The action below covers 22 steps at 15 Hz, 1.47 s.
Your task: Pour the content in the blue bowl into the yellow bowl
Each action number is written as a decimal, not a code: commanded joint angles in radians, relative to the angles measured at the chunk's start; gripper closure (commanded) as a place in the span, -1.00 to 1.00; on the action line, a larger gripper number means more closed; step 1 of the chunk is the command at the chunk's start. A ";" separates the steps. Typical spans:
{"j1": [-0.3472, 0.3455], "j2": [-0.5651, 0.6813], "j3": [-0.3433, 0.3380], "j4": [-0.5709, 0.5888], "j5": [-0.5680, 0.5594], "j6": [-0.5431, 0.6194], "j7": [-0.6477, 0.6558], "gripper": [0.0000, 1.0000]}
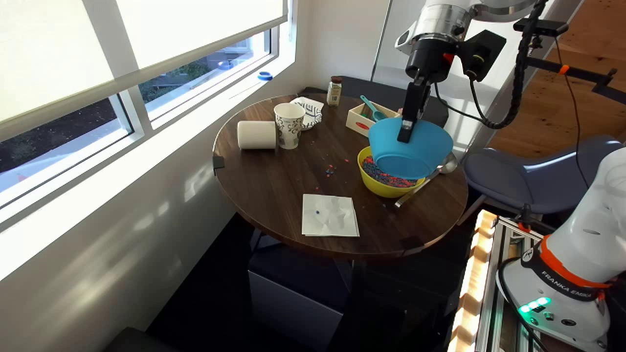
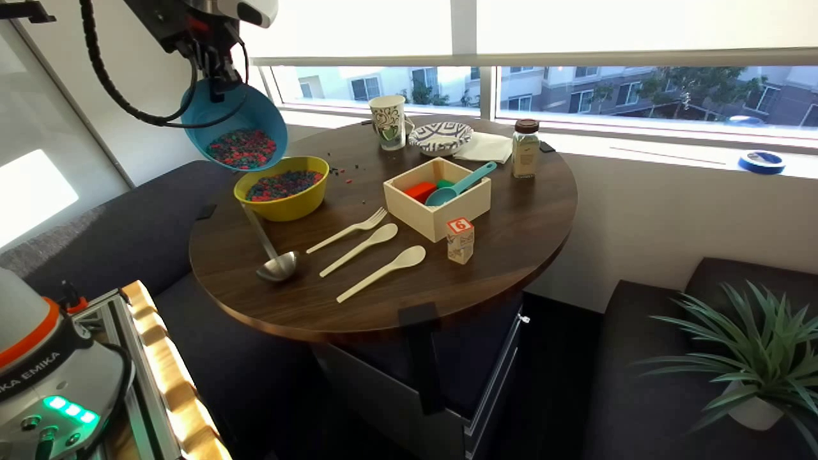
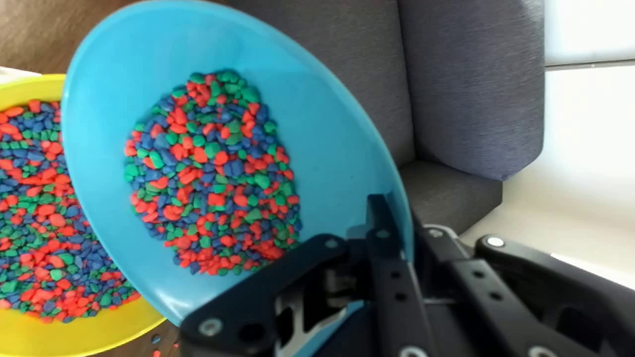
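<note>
gripper (image 3: 404, 233) is clamped on the rim of the blue bowl (image 3: 332, 148), one finger inside the wall, one outside. i have the bowl off the table (image 1: 274, 195), tilted, its low lip over one side of the yellow bowl (image 2: 291, 207); whether the rims touch i cannot tell.

content (image 3: 213, 173): red, green and blue bits, heaped inside the blue bowl short of the lip. more of the same in the yellow bowl, which stands upright. loose bits (image 1: 329, 170) on the wood.

edges: ladle (image 2: 278, 265) lies just beside the yellow bowl, tight for me there, its cup near the table's edge in an exterior view. wooden box (image 2: 406, 207) near the yellow bowl too; fork (image 2: 348, 230) and two spoons (image 2: 409, 257) between box and ladle. more room for me toward the upright paper cup (image 1: 289, 129), well apart from both bowls. grey bench (image 3: 461, 89) shows past the blue bowl's far rim.
</note>
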State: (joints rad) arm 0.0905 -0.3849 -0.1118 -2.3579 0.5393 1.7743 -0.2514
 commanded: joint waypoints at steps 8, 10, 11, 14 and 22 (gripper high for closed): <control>-0.071 0.039 -0.069 0.027 0.159 -0.134 -0.192 0.97; -0.083 0.051 -0.075 0.032 0.184 -0.139 -0.224 0.97; -0.088 0.055 -0.077 0.031 0.198 -0.136 -0.241 0.97; -0.100 0.072 -0.086 0.038 0.243 -0.146 -0.294 0.97; -0.137 0.105 -0.092 0.062 0.308 -0.235 -0.379 0.97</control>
State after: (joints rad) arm -0.0270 -0.2995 -0.2007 -2.3200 0.8102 1.5988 -0.6025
